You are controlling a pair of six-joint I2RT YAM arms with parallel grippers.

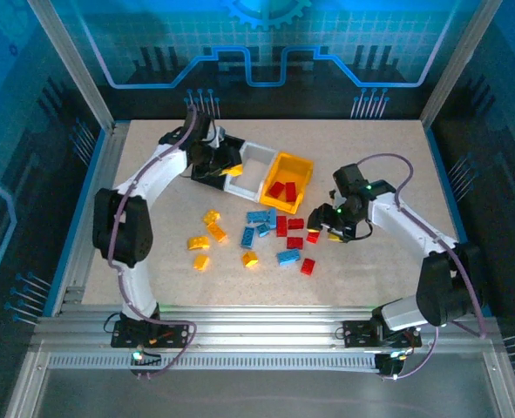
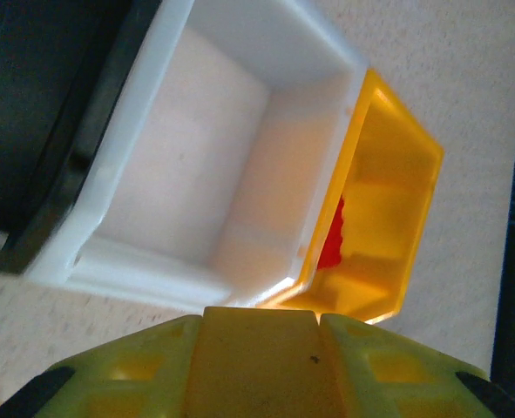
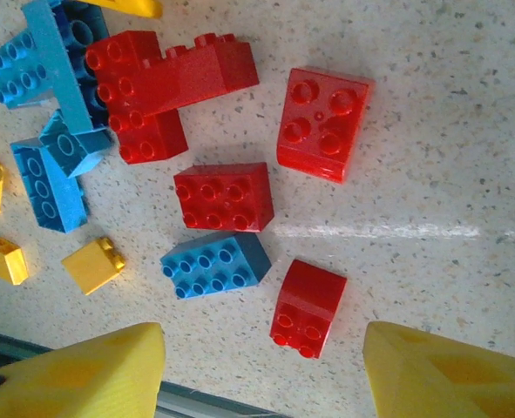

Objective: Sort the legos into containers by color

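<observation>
The three joined bins stand at the back: black (image 1: 203, 171), white (image 1: 255, 162) and yellow-orange (image 1: 293, 171), the last holding red bricks (image 1: 282, 191). My left gripper (image 1: 222, 164) hangs over the black and white bins, shut on a yellow lego (image 2: 257, 357). Its wrist view looks into the white bin (image 2: 196, 165) and the yellow-orange bin (image 2: 388, 200), where a red brick (image 2: 331, 244) shows. Loose yellow (image 1: 209, 231), blue (image 1: 261, 222) and red (image 1: 296, 235) legos lie mid-table. My right gripper (image 1: 327, 228) is open above a small red brick (image 3: 308, 306); its fingers (image 3: 83, 374) are apart.
Beside the small red brick lie a blue brick (image 3: 213, 264) and a red block (image 3: 224, 196). Another red block (image 3: 322, 122) lies farther off. Metal frame posts and blue walls ring the table (image 1: 396, 157).
</observation>
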